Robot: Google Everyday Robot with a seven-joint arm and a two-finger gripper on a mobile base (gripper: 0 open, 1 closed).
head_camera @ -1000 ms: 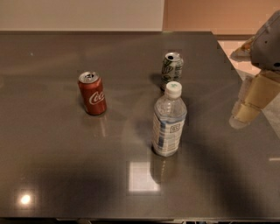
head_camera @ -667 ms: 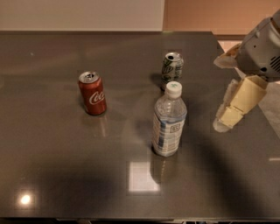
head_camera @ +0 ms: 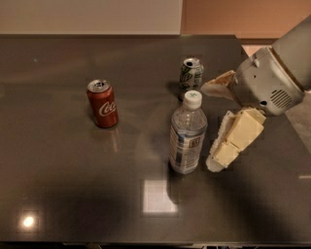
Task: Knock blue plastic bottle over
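- The red Coca-Cola can stands well to the left; a bottle falling that way may roll into it.
- The blue plastic bottle stands upright mid-table; a low push may only slide it.
- The green-and-white can sits just behind the bottle; a wide sweep could strike it.
- The gripper, spread open and empty, hangs just right of the bottle; it may straddle the bottle rather than tip it.

Dark glossy table before a two-tone wall

The table fills nearly the whole view, its sheen carrying a square glare and a small bright spot. Behind it a pale wall meets a tan wall. The gripper hangs over the table's right side.
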